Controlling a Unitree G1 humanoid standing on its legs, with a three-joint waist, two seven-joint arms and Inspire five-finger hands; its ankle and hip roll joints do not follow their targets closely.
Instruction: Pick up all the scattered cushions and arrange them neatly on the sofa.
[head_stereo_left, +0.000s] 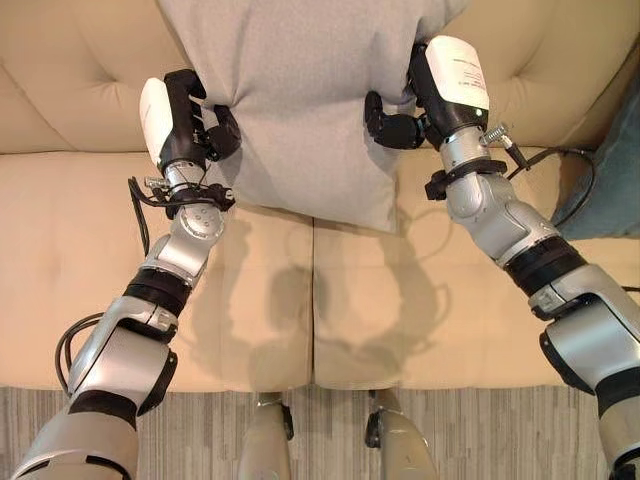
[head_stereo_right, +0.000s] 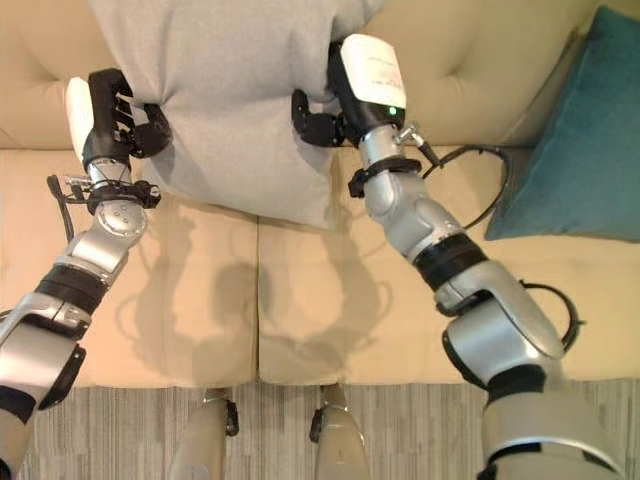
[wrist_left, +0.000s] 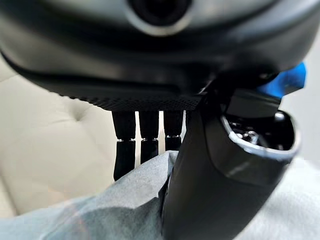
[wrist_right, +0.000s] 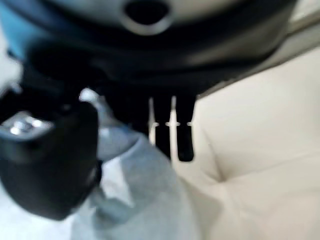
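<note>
Gripping the grey cushion (head_stereo_left: 300, 90) from both sides, the two robot hands are seen over the beige sofa (head_stereo_left: 90, 260). The left robot hand (head_stereo_left: 200, 125) is pinched on the cushion's left edge, thumb in front and fingers (wrist_left: 141, 142) behind the fabric, as shown in its wrist view. The right robot hand (head_stereo_left: 405, 120) is clamped on the right edge the same way, fingers (wrist_right: 170, 135) tucked behind the cloth against the backrest (wrist_right: 260, 115). The cushion is held upright against the tufted backrest, long axis running top to bottom, its upper part cut off at the frame edge. Its lower right corner (head_stereo_left: 385, 222) points down and hangs just above the seat, over the right one of the two seat pads. A teal cushion (head_stereo_right: 580, 140) is leaned on the backrest at the robot's right, well apart from the grey one. Striped flooring (head_stereo_left: 200, 430) is seen below the seat front.
</note>
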